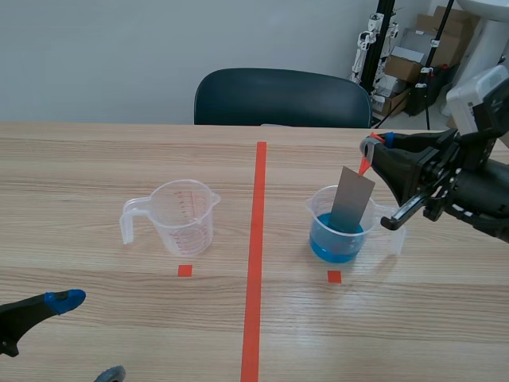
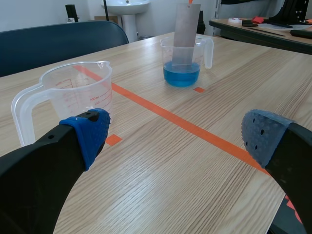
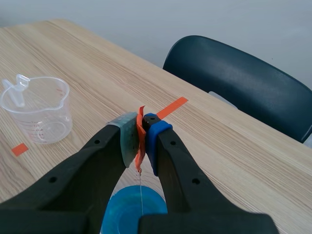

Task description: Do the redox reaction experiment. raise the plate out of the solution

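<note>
Clamps right gripper [image 1: 367,147] on orange tab [image 1: 364,165] atop grey plate [image 1: 351,199], its foot dipped in blue solution [image 1: 336,243]. Holds left gripper [image 2: 176,134] agape over the counter [image 1: 79,175].

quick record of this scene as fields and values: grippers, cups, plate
right gripper: shut on the orange tab at the plate's top
plate: grey, near upright, lower end in the blue solution
right cup: clear, holds the solution, right of the tape line
left cup: clear, empty, left of the tape line
left gripper: open, low, holding nothing
chair: dark, behind the table
</note>
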Robot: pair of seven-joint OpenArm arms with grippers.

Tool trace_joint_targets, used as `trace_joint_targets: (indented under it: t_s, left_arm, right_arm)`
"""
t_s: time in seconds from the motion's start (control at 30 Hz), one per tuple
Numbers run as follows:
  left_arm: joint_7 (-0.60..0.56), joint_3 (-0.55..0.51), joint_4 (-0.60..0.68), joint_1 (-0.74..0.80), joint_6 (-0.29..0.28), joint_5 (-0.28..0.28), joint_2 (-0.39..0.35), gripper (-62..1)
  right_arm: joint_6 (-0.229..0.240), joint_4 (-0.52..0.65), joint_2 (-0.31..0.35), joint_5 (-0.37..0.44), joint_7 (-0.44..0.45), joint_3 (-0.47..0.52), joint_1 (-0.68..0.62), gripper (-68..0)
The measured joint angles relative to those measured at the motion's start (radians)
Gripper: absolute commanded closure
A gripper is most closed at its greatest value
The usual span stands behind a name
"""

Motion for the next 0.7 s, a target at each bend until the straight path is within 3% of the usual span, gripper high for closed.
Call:
trace_joint_targets:
  t_s: [0.37,0.7]
  left_arm:
    - [0.059,0.0,0.001,0.0,0.0,0.0,0.0,-56.6]
    - [0.055,0.0,0.001,0.0,0.0,0.0,0.0,-56.6]
  right_arm:
    - [0.001,0.084,0.071,-0.002,-0.013,0.0,-0.001,-0.4]
    - [0.001,0.15,0.187,0.117,-0.019,0.0,0.0,-0.4]
